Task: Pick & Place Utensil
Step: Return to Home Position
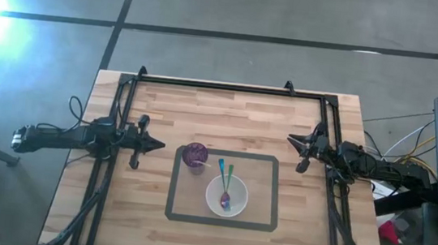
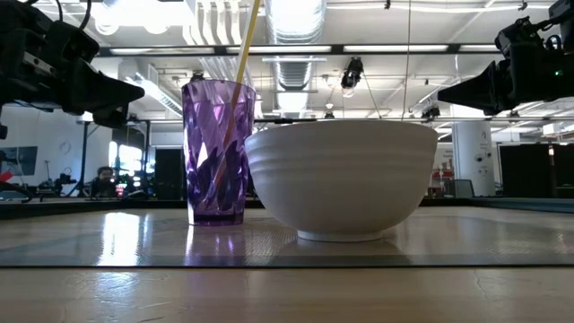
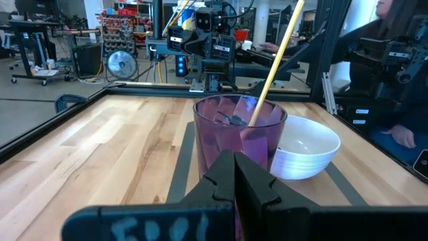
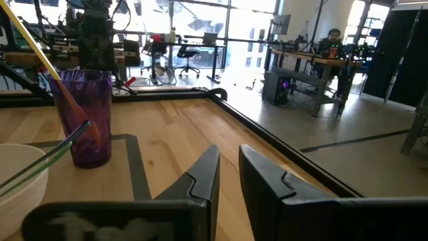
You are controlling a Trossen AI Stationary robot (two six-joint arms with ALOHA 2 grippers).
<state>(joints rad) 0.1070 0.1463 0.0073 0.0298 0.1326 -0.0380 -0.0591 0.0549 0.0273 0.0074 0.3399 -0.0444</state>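
Observation:
A purple tumbler [image 1: 195, 156] stands upright inside a dark taped rectangle; a yellow-handled utensil [image 2: 242, 63] leans against its rim, lower end in the cup. Beside it sits a white bowl [image 1: 227, 195], with a blue-handled utensil [image 1: 221, 172] and a green-handled utensil [image 1: 229, 175] resting inside, handles over the far rim. My left gripper [image 1: 155, 144] hovers shut just left of the tumbler [image 3: 239, 134], pointing at it. My right gripper [image 1: 292, 140] hovers right of and beyond the bowl, its fingers [image 4: 229, 167] a narrow gap apart. Neither touches anything.
The taped rectangle [image 1: 221, 221] frames the tumbler and bowl at the table's middle. A black metal frame [image 1: 231, 86] runs along the far edge and both sides. Bare wood lies between each gripper and the frame. A person [image 3: 394, 40] sits beyond the table's right side.

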